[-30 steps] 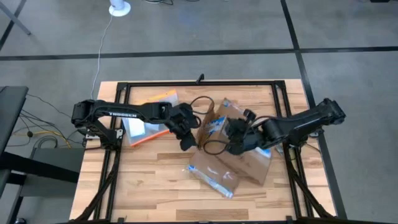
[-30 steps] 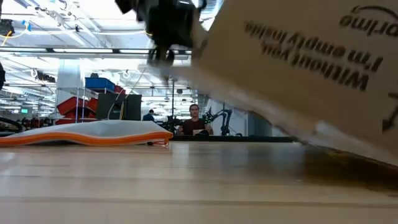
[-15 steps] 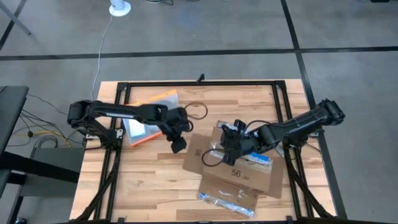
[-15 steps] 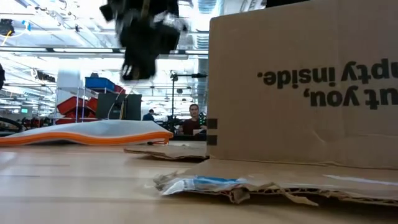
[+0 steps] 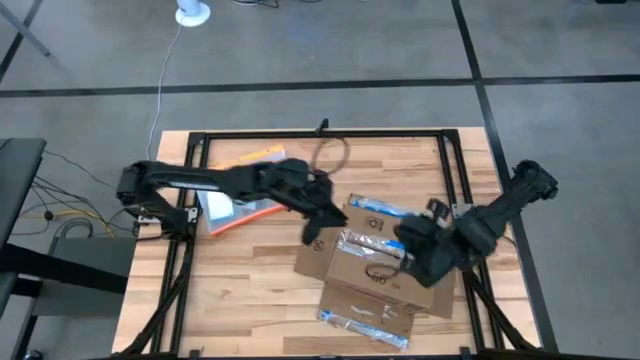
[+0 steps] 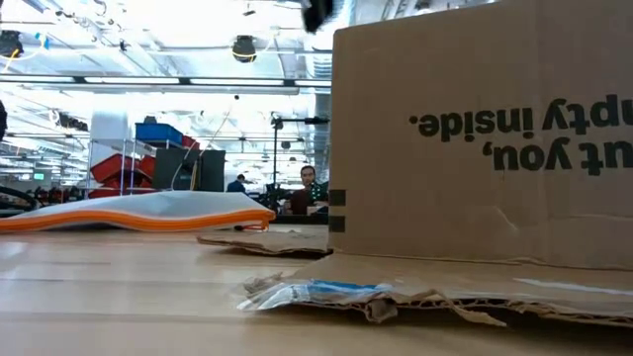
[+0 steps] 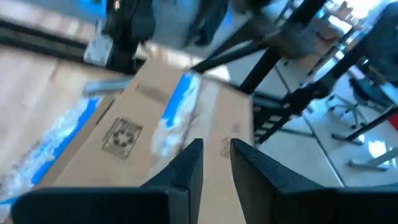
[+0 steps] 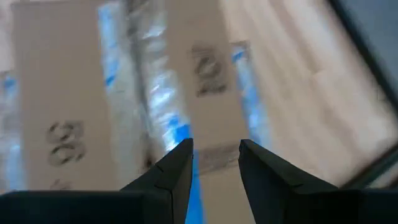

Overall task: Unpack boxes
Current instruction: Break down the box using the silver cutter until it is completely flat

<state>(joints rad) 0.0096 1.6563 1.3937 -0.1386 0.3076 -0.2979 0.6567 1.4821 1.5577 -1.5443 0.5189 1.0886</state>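
Left claw [image 5: 312, 232]: fingers slightly parted, holding nothing, poised at the far-left corner of the cardboard box [image 5: 372, 262]. Right claw [image 5: 412, 268]: fingers likewise apart and empty, hovering over the box's taped top, apparently to work the seam. Box: open, resting at mid-right of the bench [image 5: 240, 290].

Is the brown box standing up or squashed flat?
Standing up: the cardboard box rises tall from the table, its printed words upside down.
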